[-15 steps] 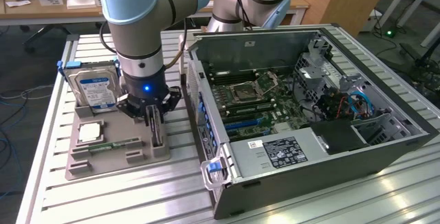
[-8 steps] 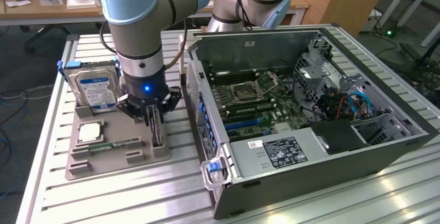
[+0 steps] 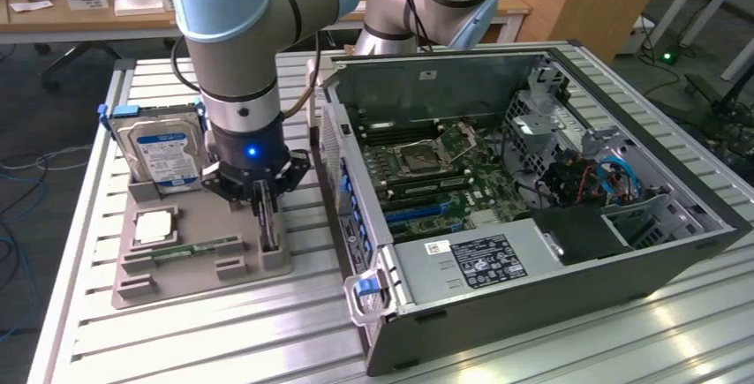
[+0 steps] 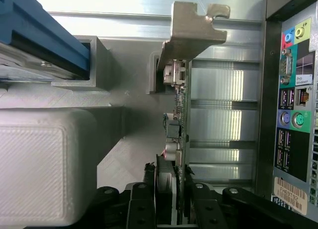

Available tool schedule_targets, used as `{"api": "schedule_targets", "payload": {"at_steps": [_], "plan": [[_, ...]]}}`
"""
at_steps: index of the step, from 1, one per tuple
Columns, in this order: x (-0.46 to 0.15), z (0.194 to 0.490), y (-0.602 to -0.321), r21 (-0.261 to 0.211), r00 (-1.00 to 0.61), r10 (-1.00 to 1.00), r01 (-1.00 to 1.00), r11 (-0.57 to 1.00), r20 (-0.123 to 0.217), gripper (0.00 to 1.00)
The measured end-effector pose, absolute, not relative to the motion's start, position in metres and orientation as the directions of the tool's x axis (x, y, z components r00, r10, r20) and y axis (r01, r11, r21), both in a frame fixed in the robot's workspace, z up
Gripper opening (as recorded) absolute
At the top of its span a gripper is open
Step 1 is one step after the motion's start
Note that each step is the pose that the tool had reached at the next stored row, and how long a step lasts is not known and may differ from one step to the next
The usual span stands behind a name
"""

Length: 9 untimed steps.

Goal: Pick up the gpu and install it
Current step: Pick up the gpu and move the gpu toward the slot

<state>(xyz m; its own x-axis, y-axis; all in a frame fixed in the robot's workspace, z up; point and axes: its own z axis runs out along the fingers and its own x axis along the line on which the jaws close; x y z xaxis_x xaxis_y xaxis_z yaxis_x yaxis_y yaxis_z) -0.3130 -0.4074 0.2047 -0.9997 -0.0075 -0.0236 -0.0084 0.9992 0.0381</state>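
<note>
Gripper [image 3: 261, 197] is lowered over the grey tray [image 3: 177, 285] at the exterior view's left, jaws pinching the gpu [image 3: 270, 225] from both faces. Card stands on edge in the tray's slot nearest the open case [image 3: 531, 207]. Wrist view: fingers [image 4: 163, 182] flank the gpu [image 4: 180, 114], silver bracket [image 4: 191, 30] at its far end. Hard drive [image 3: 165, 154] stands upright at the tray's rear.

bright overhead light, with glare streaks on the slatted table [image 3: 659, 322].
</note>
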Motion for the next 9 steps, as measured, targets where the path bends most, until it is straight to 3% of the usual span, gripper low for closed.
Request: {"api": "schedule_targets", "payload": {"at_steps": [3, 9], "plan": [[-0.3129, 0.2046, -0.4074, 0.038, -1.000, -0.007, -0.008, 0.999, -0.024, 0.28], [-0.3129, 0.2045, -0.4074, 0.038, -1.000, -0.007, -0.008, 0.999, -0.024, 0.28]]}}
